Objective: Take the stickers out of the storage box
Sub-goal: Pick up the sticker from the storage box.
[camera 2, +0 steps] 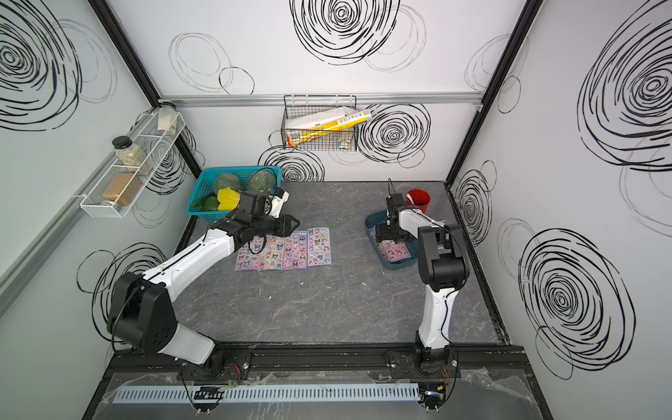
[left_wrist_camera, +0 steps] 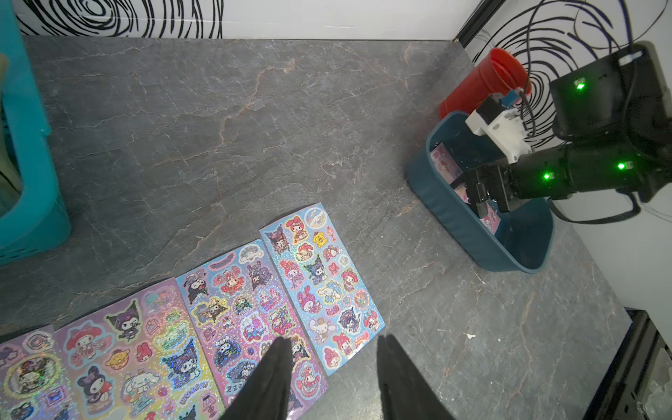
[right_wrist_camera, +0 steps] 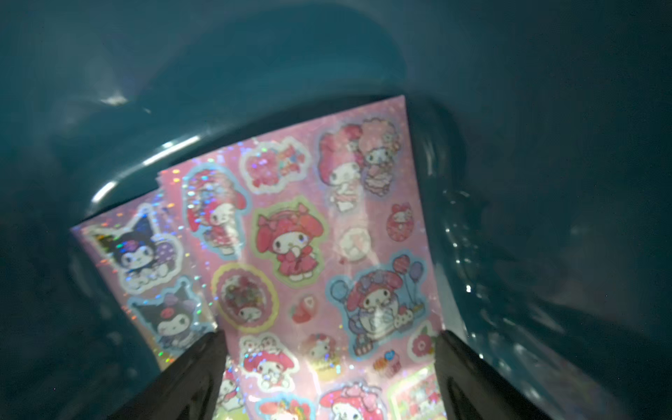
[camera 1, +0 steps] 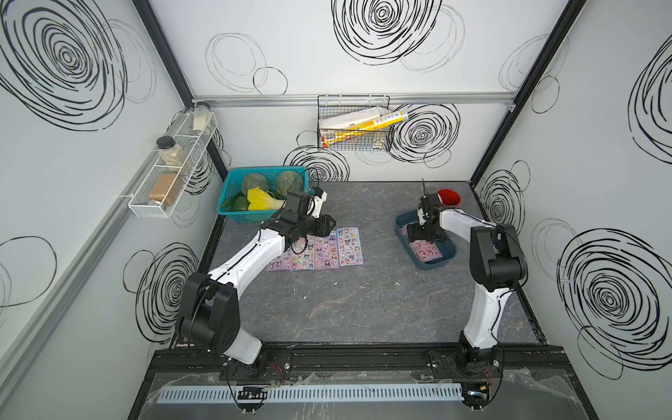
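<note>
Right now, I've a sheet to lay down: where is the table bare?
Bare: the strip between the laid-out stickers and the storage box, back to the wall between the blue basket and the red cup; also the front of the table. Crowded: the right hand in the box, the left hand above the stickers.

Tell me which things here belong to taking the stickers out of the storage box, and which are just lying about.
Part of the job: storage box; stickers inside it; stickers laid on the table; right gripper, open inside the box; left gripper, open above the laid-out sheets.

Just lying about: blue basket of vegetables; red cup; wire wall basket; jar rack.
</note>
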